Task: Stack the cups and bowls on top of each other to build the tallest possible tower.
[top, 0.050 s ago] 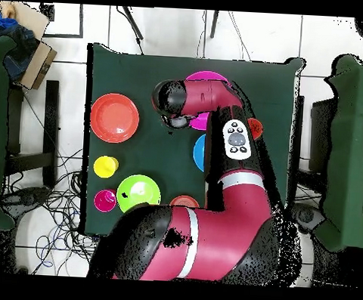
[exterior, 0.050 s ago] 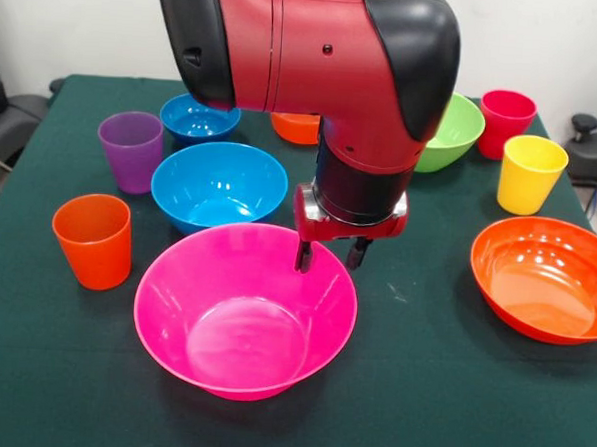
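My gripper (exterior, 0.050 s ago: 330,260) hangs open and empty over the far rim of the large pink bowl (exterior, 0.050 s ago: 244,316), its fingertips level with that rim. Behind the pink bowl to the left sits a blue bowl (exterior, 0.050 s ago: 218,184), and a smaller blue bowl (exterior, 0.050 s ago: 199,118) is farther back. A purple cup (exterior, 0.050 s ago: 130,150) and an orange cup (exterior, 0.050 s ago: 93,239) stand on the left. On the right are a green bowl (exterior, 0.050 s ago: 454,132), a red cup (exterior, 0.050 s ago: 506,122), a yellow cup (exterior, 0.050 s ago: 529,173) and a wide orange bowl (exterior, 0.050 s ago: 546,279). A small orange bowl (exterior, 0.050 s ago: 296,126) peeks out behind the arm.
All pieces stand singly on the dark green tablecloth (exterior, 0.050 s ago: 420,390). In the overhead view the arm (top, 0.050 s ago: 231,136) covers most of the pink bowl (top, 0.050 s ago: 207,76) and the blue bowl (top, 0.050 s ago: 199,152). The orange bowl (top, 0.050 s ago: 114,118) and green bowl (top, 0.050 s ago: 138,192) show in full.
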